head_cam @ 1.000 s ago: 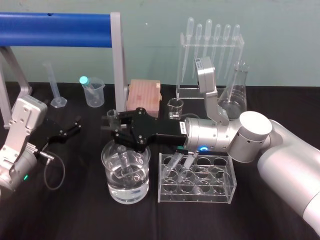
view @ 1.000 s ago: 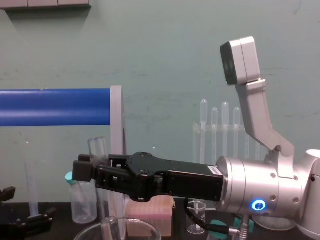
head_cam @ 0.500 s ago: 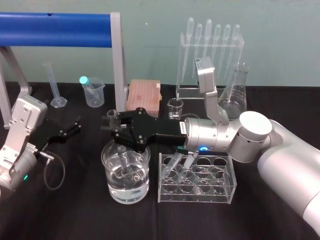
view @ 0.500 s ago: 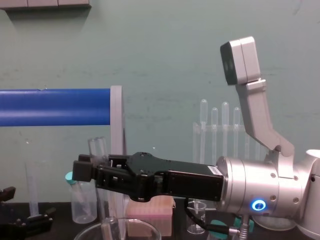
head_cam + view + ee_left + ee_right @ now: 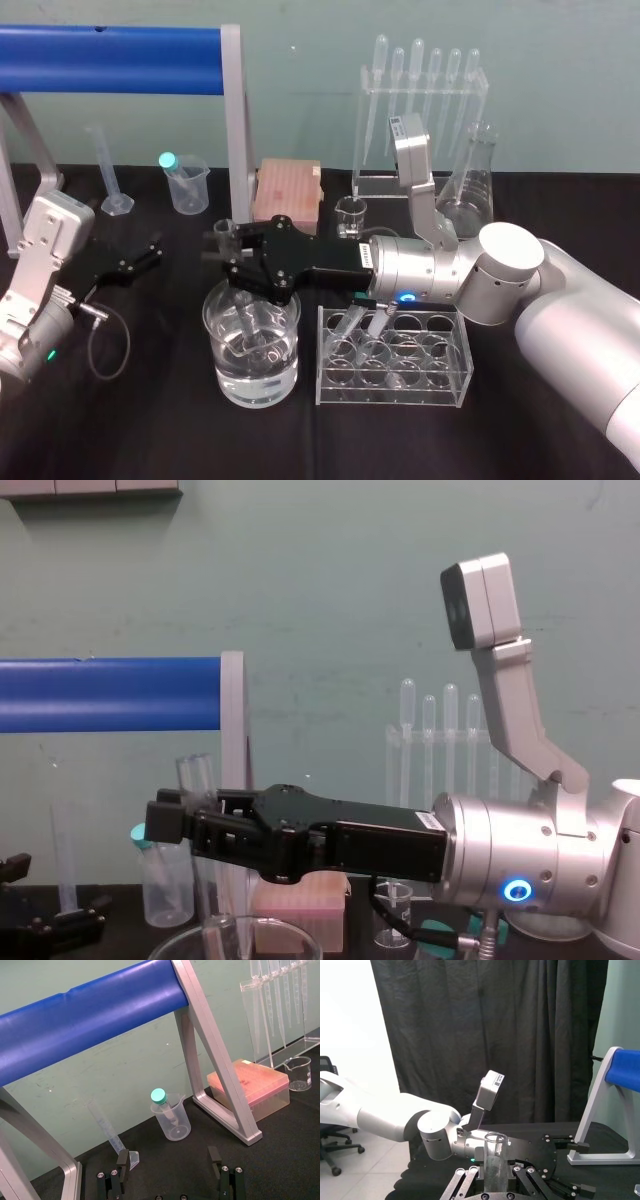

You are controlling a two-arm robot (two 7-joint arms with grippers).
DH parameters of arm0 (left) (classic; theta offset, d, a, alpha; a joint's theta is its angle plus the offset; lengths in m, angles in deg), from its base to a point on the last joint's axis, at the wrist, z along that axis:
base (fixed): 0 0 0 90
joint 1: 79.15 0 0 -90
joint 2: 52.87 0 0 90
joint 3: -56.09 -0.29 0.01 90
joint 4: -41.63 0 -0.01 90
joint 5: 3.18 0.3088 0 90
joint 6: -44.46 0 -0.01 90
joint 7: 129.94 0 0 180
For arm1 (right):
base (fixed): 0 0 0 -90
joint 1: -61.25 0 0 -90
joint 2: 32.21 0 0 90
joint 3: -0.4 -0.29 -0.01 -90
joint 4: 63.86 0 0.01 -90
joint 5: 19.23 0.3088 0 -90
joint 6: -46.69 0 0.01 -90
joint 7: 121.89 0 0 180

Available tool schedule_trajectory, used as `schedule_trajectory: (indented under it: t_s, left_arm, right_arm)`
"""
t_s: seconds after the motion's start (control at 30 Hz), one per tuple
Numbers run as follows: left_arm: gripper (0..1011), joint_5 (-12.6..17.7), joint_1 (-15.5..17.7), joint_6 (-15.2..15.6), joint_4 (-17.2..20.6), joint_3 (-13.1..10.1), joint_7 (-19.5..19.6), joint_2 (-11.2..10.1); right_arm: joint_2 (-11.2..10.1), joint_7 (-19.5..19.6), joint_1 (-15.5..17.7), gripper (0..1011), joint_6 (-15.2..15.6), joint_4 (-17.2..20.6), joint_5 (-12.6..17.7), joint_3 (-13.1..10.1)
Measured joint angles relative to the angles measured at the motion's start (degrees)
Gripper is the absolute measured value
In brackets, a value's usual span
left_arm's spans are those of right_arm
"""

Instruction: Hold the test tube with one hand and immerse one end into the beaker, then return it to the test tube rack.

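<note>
My right gripper (image 5: 222,251) reaches in from the right and is shut on the test tube (image 5: 244,322), a clear uncapped glass tube held upright over the beaker (image 5: 252,372). The tube's lower end dips into the water in this wide glass vessel; its open top (image 5: 196,776) sticks up above the fingers. The right wrist view shows the test tube (image 5: 495,1160) pinched between both fingers. The clear acrylic test tube rack (image 5: 393,372) stands just right of the beaker. At the left, low over the table, my left gripper (image 5: 135,262) is parked open, with its fingers (image 5: 122,1160) spread apart.
A blue bar on a grey frame (image 5: 120,58) spans the back left. Beneath it stand a graduated cylinder (image 5: 108,175) and a plastic beaker with a teal-capped tube (image 5: 186,182). A pink box (image 5: 287,188), a small glass beaker (image 5: 351,215), a pipette stand (image 5: 420,110) and a flask (image 5: 470,190) line the back.
</note>
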Motion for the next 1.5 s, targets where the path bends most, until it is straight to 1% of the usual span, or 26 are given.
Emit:
schedule_trajectory:
  t_s: [1.5]
  left_arm:
    - [1000, 0.0, 0.0, 0.0, 0.0, 0.0, 0.0, 0.0]
  right_arm:
    - [0.0, 0.0, 0.0, 226, 0.0, 0.0, 0.0, 0.0]
